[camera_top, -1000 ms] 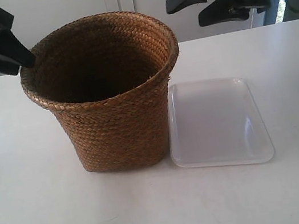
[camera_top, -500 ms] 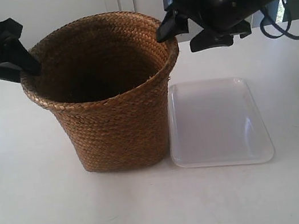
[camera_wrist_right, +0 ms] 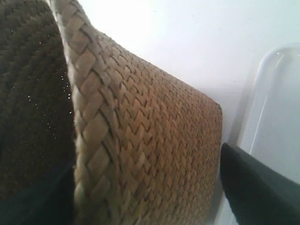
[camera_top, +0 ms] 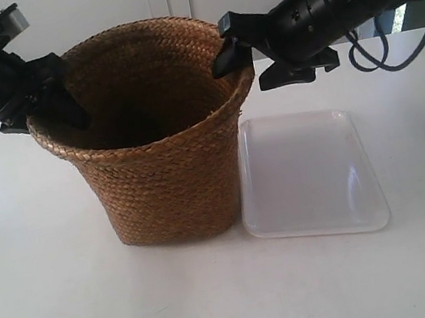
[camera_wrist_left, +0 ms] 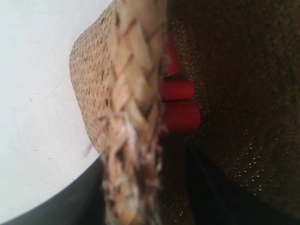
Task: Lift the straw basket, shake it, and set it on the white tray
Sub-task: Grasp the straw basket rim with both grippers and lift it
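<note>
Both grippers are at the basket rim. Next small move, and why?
Likely close both on the rim before lifting. The left gripper and right gripper each straddle the rim of the straw basket, one finger inside, one outside, jaws open, so nothing grips it yet.

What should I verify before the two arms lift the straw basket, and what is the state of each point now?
1. Left gripper jaws straddle the rim of the straw basket: ok.
2. Right gripper jaws straddle the opposite rim: ok.
3. Jaws shut on the rim: not ok, both open.
4. White tray holds nothing: ok.
5. Red objects inside the basket will stay in: cannot tell.
</note>
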`<action>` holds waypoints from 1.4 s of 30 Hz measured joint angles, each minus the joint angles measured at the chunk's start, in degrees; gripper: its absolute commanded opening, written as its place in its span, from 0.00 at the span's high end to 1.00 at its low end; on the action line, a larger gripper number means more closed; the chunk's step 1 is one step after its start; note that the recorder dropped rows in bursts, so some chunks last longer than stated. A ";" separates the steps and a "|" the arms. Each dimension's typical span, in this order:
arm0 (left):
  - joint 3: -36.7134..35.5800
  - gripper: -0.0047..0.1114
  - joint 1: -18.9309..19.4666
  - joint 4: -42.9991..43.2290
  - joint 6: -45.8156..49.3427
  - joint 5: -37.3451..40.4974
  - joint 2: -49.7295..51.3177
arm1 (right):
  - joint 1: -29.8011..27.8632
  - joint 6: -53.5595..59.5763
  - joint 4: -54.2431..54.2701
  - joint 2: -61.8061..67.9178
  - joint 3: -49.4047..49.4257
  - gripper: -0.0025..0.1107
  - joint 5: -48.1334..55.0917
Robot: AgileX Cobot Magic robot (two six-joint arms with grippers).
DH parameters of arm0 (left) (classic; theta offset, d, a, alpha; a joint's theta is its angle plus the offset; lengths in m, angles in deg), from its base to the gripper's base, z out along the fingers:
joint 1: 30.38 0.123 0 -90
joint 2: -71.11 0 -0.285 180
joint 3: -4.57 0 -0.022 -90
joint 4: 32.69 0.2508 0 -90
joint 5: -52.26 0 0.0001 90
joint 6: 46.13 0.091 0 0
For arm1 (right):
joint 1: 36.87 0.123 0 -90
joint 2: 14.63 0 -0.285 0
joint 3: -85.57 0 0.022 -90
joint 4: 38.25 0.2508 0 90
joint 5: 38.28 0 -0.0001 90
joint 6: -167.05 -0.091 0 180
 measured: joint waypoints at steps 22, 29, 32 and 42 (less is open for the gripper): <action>-0.58 0.96 -3.00 -0.08 -1.69 -6.30 -5.90 | 3.58 -3.74 -7.48 -6.88 -0.89 0.98 -2.73; -8.13 0.96 -8.13 5.72 -1.95 -12.21 -16.63 | 8.38 -3.74 -10.73 -17.40 7.39 0.98 -8.00; -13.31 0.96 -8.92 6.33 -1.95 -13.85 -21.81 | 9.36 -3.74 -11.27 -20.86 11.73 0.98 -9.43; -23.27 0.96 -9.31 5.79 -3.20 -17.92 -31.23 | 9.85 -3.62 -12.15 -26.39 16.99 0.98 -8.44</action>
